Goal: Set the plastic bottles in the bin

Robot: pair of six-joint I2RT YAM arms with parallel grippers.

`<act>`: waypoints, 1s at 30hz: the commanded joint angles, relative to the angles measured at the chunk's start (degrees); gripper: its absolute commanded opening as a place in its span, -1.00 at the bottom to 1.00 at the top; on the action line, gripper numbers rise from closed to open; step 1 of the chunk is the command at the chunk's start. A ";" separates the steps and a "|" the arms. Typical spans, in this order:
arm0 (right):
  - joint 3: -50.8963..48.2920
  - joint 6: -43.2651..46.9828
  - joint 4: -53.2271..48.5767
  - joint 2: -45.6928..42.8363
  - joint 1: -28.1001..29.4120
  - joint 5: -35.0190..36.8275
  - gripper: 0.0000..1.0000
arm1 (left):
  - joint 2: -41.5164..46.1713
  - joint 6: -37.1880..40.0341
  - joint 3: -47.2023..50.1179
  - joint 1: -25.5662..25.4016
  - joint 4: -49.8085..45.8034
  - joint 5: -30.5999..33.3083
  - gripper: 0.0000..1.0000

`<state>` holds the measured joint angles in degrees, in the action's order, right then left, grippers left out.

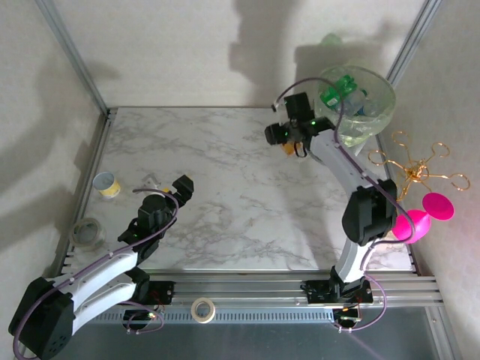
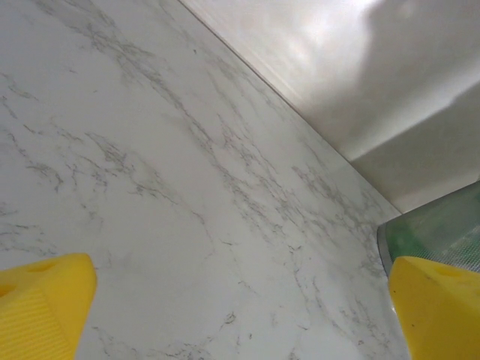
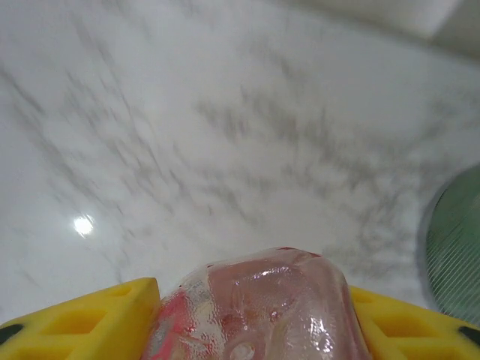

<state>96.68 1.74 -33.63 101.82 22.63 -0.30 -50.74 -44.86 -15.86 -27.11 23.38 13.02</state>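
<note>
A clear red-labelled bottle (image 3: 259, 307) is clamped in the right gripper (image 1: 294, 144), right of centre in the top view, just left of the bin (image 1: 373, 129) at upper right, which holds several bottles (image 1: 341, 88). The left gripper (image 1: 180, 186) gapes wide, lower left. At the left edge: one cup (image 1: 107, 184), one tape roll (image 1: 88, 232); a second tape roll (image 1: 202, 309) at bottom.

The table (image 1: 225, 172) is smooth, marble-patterned stuff with a soft sheen. The bottle (image 3: 259, 300) in the right tool (image 3: 255, 326) is clear, crinkled plastic, tinged red. That tool's fingers (image 3: 90, 315) look like matt yellow plastic. The bin (image 1: 377, 122) is translucent plastic, with what may be thin green film inside.
</note>
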 commanded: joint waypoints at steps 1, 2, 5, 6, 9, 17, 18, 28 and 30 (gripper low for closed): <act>6.39 -4.70 1.15 -4.01 -3.01 -3.82 -0.06 | -0.22 -0.20 0.83 0.72 1.41 -0.78 0.99; 8.26 -5.96 1.27 -4.62 -4.24 -4.41 -0.07 | -0.10 -0.12 0.96 0.75 1.49 -0.73 0.99; 12.82 -9.04 2.53 -6.21 -8.45 -5.64 -0.11 | 0.35 0.04 1.30 0.82 1.48 -0.46 0.99; 13.81 -9.97 3.37 -6.69 -10.17 -5.90 -0.12 | 0.54 0.16 1.52 0.83 1.42 -0.30 0.99; 14.28 -11.84 7.55 -8.18 -14.60 -5.39 -0.12 | 1.13 0.29 1.95 0.92 1.32 -0.09 0.99; 16.38 -10.20 12.60 -7.03 -21.76 4.31 -0.10 | 3.08 0.59 2.40 1.27 -0.04 0.43 0.99; 16.02 -9.84 13.11 -6.68 -22.22 6.03 -0.10 | 3.47 0.57 2.50 1.27 -0.17 0.47 0.99; 10.22 -11.90 17.38 -3.87 -24.67 10.93 -0.09 | 6.22 1.01 2.76 1.56 -2.32 1.22 0.99; 8.30 -12.45 18.79 -3.91 -25.01 11.72 -0.06 | 7.11 1.13 2.81 1.63 -3.04 1.63 0.99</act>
<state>107.15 -9.28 -18.37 97.23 -2.02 8.60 -45.15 -44.77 -13.78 -26.06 22.17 13.34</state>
